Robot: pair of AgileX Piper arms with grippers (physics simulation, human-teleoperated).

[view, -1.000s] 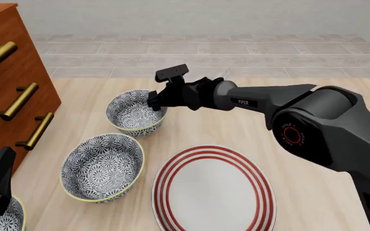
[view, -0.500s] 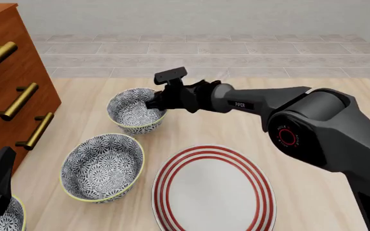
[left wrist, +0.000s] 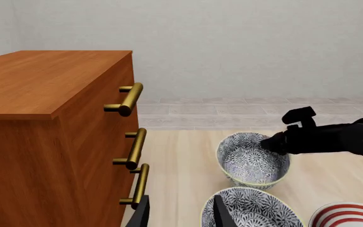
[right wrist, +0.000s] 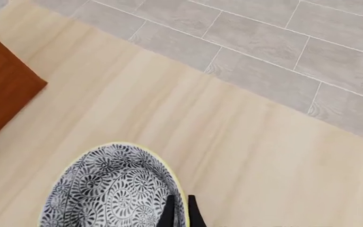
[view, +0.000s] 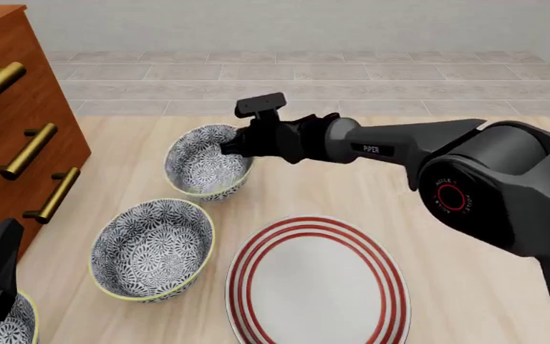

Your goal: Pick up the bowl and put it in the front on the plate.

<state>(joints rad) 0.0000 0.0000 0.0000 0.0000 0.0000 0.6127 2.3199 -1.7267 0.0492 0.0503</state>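
Our right gripper [view: 229,148] pinches the right rim of the bowl [view: 204,163], closed on it; the bowl tilts, beyond the plate [view: 318,281] on the bench [view: 428,287].

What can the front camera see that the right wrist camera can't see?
Only the front view shows the plate, two more bowls, the dresser's brass handles and the right arm itself. Only the right wrist view shows the fingers up close, pinching the rim of the bowl between them. Both show that bowl, the wooden table and the grey tiled floor.
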